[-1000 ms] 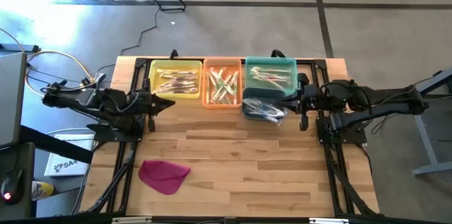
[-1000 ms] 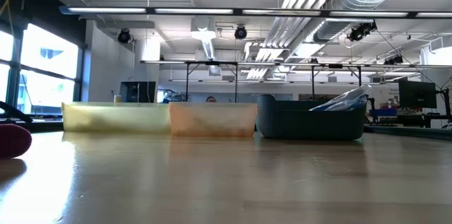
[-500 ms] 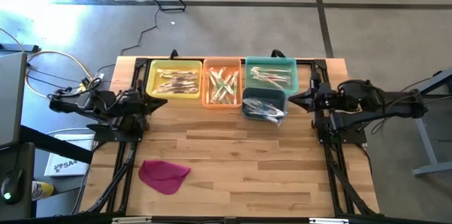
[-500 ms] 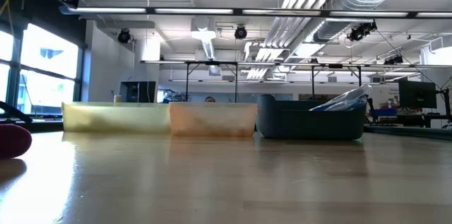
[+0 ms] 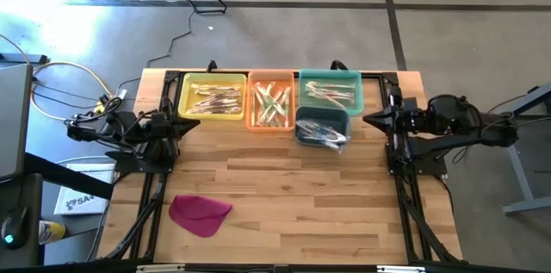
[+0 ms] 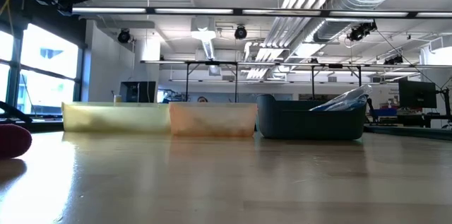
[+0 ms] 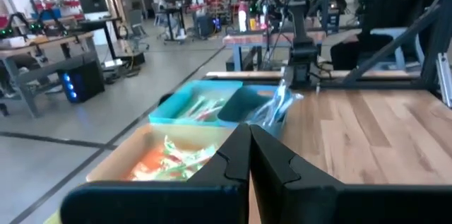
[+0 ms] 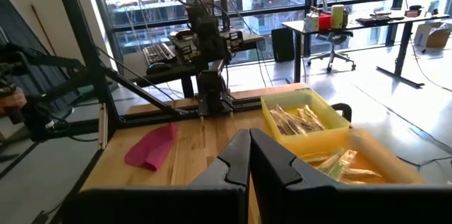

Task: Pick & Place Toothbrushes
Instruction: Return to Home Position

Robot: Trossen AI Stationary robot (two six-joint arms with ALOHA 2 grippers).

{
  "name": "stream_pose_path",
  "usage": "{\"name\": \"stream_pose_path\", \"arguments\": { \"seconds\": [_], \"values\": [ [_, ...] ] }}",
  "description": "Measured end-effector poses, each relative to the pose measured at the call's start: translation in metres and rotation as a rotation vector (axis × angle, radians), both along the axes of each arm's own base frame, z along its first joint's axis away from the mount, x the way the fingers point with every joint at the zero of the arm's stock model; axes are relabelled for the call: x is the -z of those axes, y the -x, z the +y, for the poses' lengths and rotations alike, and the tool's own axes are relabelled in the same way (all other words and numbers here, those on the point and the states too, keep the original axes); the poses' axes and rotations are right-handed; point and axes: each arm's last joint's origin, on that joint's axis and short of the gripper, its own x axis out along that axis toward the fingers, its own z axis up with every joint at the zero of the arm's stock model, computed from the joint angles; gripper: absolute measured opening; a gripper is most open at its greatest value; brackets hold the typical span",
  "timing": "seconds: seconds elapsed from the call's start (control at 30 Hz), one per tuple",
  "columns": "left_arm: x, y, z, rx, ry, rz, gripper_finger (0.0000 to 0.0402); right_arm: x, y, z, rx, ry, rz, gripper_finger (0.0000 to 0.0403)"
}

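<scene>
High view, toothbrushes in orange bin

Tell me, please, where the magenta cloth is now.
In the high view the magenta cloth lies on the left side of the table, apart from the yellow bin.

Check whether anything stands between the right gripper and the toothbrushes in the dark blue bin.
Nothing visible does. The right gripper hangs beside the dark blue bin, with only bare table between them; the toothbrushes lie inside, behind that bin's own wall.
</scene>
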Motion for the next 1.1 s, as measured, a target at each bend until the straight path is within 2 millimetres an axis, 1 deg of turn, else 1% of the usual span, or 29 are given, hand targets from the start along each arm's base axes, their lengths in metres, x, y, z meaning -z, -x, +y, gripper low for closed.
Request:
{"name": "stream_pose_path", "arguments": {
  "seconds": [0.1, 0.17, 0.37, 0.63, 0.8, 0.97, 1.1],
  "values": [
    [0.0, 0.0, 0.0, 0.0, 0.002, -0.006, 0.0, 0.001, 0.003, 0.0, 0.0, 0.0, 0.007, 0.0002],
    [0.003, -0.002, -0.001, 0.011, 0.001, -0.005, 0.0, 0.001, 0.003, 0.0, 0.001, -0.007, 0.01, 0.0002],
    [0.017, -0.011, -0.007, 0.138, -0.001, 0.02, 0.0, 0.002, 0.003, 0.0, 0.002, -0.02, 0.02, 0.0002],
    [0.043, -0.029, -0.015, 0.261, -0.095, -0.062, 0.0, 0.002, 0.003, 0.0, 0.002, -0.028, 0.019, 0.0002],
    [0.068, -0.037, -0.017, 0.263, -0.096, -0.028, 0.0, 0.002, 0.003, 0.0, 0.004, -0.051, 0.017, 0.0002],
    [0.08, -0.04, -0.018, 0.286, -0.068, -0.016, 0.0, 0.002, 0.003, 0.0, 0.001, -0.05, 0.017, 0.0002],
    [0.082, -0.041, -0.02, 0.337, -0.053, -0.015, 0.0, 0.002, 0.003, 0.0, 0.001, -0.05, 0.017, 0.0002]
  ]
}}
